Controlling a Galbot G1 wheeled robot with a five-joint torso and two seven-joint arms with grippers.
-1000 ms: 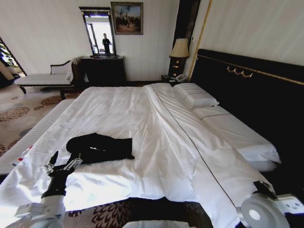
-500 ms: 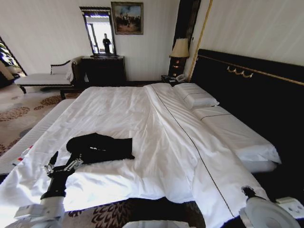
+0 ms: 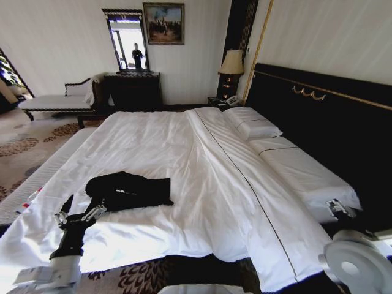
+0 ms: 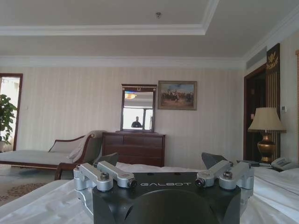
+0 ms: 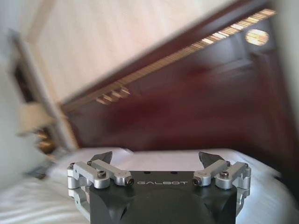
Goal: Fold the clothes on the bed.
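Note:
The clothes, a black T-shirt (image 3: 130, 189), lie loosely bunched on the near left part of the bed (image 3: 184, 141), which has white sheets. My left gripper (image 3: 84, 207) hovers open just in front of the shirt's near left corner, with nothing between its fingers. In the left wrist view that gripper (image 4: 161, 161) points level across the bed towards the far wall. My right gripper (image 3: 337, 208) is off the bed's right side, by the near end of the mattress next to the dark headboard. In the right wrist view it (image 5: 155, 158) is open and empty.
A narrow white ribbed bench (image 3: 37, 177) runs along the bed's left side over patterned carpet. Pillows (image 3: 252, 122) and the tall dark headboard (image 3: 331, 116) are on the right. A chaise (image 3: 55, 101), dresser (image 3: 133, 90) and lamp (image 3: 231, 64) stand at the far wall.
My right arm has swung out to the right and its gripper has risen beside the mattress end. My left arm has dropped back slightly; the shirt has not moved.

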